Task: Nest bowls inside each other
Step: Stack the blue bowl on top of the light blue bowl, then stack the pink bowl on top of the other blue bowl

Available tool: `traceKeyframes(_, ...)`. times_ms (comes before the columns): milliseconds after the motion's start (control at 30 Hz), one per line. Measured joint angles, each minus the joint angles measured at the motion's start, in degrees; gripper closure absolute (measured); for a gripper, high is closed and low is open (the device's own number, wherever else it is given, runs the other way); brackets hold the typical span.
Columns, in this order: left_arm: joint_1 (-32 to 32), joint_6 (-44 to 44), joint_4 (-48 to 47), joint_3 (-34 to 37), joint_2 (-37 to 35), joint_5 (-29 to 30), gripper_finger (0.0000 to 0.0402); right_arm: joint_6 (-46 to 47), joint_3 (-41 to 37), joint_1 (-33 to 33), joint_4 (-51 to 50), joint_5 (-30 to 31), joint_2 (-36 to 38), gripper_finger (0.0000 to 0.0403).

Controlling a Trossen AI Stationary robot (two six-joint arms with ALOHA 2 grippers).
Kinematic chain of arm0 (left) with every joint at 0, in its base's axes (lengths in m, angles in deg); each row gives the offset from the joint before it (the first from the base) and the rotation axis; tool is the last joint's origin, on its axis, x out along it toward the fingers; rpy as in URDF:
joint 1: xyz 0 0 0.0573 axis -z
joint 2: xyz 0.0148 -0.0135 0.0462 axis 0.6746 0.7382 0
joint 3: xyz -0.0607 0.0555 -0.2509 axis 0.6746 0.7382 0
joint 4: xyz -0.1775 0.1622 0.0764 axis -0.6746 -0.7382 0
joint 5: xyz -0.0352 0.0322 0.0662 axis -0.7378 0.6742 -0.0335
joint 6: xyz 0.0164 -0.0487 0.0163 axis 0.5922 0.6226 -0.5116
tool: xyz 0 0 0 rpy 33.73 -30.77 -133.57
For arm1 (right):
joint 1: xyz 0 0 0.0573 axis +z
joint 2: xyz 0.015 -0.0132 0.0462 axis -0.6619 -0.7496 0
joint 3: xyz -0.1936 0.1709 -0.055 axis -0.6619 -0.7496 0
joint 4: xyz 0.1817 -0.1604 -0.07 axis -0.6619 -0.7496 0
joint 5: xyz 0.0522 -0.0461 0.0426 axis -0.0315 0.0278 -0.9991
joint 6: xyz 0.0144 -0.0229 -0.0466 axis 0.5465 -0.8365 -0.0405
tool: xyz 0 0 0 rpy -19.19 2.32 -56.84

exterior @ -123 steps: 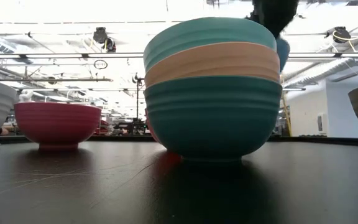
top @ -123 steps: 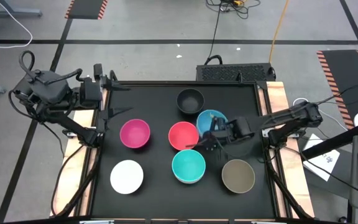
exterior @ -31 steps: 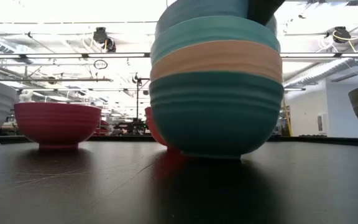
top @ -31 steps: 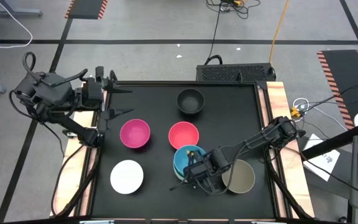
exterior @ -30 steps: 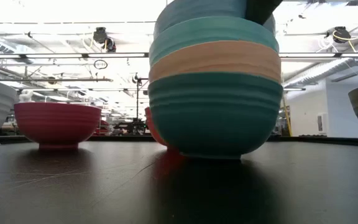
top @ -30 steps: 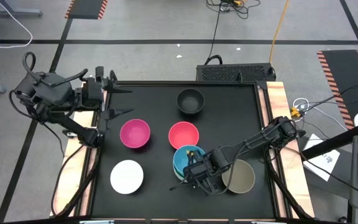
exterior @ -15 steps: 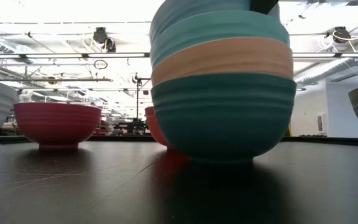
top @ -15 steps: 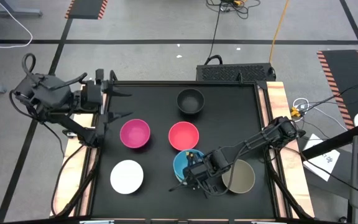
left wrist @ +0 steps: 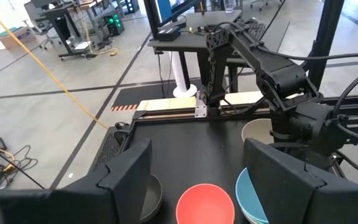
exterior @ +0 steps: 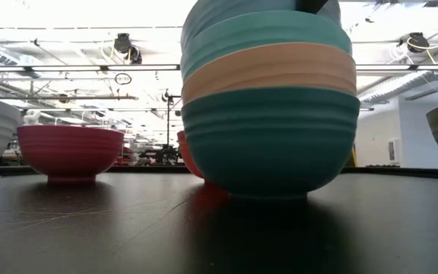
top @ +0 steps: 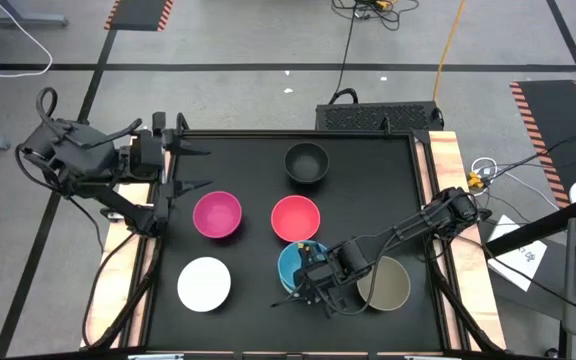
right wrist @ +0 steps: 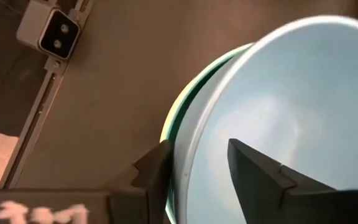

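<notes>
Black tabletop (top: 258, 165) carries the stack of nested bowls (exterior: 268, 106) at about five o'clock from its centre: a green one at the bottom, then peach, cyan and a blue bowl (right wrist: 291, 118) on top, all seated rim in rim so the pile takes one footprint. Around it sit the loose bowls: magenta (top: 217, 214) at nine, red (top: 295, 217) near centre, black (top: 306, 162) at twelve, white (top: 205, 283) at seven and taupe (top: 388, 284) at four. The right gripper (top: 315, 279) straddles the blue bowl's rim, one finger inside and one outside, apparently pinching the wall to seat it, while the left gripper (top: 190, 166) waits at ten o'clock, fingers spread apart.
</notes>
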Motion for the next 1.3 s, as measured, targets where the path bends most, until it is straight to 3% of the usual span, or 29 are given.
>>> traceKeyframes(567, 0.41, 1.07, -1.21, 0.00, 0.00, 0.25, 0.0144, 3.24, 0.09, 0.11, 3.49, -0.53, 3.18, 0.0213)
traceKeyframes(967, 3.09, 1.51, -1.31, 0.00, 0.00, 2.52, 0.0144, 4.06, 0.09, 0.28, 2.03, 1.34, 3.93, 0.0246)
traceKeyframes(1300, 3.77, 2.34, -1.78, 1.34, 0.02, 2.61, 0.0144, 5.66, 0.09, 0.26, 3.12, 2.58, 6.57, 0.0233)
